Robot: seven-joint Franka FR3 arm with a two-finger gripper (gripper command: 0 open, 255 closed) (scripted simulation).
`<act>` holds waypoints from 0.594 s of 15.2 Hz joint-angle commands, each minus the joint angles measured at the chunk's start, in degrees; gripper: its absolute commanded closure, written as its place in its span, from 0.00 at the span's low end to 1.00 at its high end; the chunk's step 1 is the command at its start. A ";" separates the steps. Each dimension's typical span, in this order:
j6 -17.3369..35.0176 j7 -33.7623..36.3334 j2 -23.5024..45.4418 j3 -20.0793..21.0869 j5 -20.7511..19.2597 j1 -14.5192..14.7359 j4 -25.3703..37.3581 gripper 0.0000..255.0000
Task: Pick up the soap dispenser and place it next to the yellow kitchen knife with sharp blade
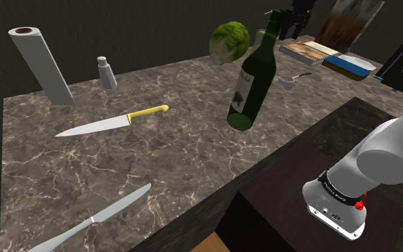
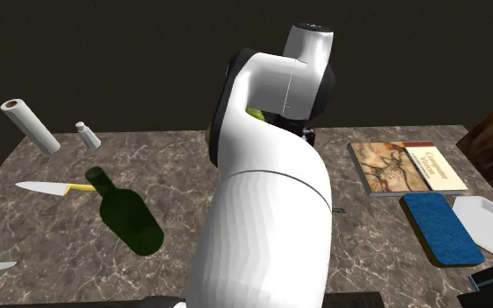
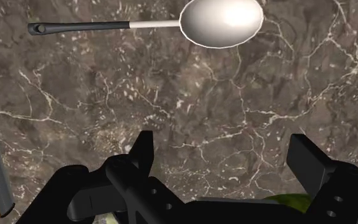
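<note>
Shoulder view, left to right: paper roll (image 1: 41, 63); small grey bottle, upright near it, apart from the yellow-handled knife (image 1: 114, 123); green bottle (image 1: 252, 80). My claw (image 3: 225, 153): fingers spread, empty, near a spoon (image 3: 222, 22).

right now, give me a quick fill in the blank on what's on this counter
1. The small bottle is coloured ___.
2. The knife nearest the small bottle has a ___ handle.
3. The gripper is ___, with nothing in it.
4. The spoon under the gripper has a ___ handle.

Missing words: grey; yellow; open; black.
</note>
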 commanded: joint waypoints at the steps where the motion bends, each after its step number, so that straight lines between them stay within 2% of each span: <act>1: 0.16 -1.94 3.96 -0.94 0.85 -0.51 3.84 0.00; 9: -4.24 -9.62 22.97 -3.56 6.81 -5.71 27.08 0.00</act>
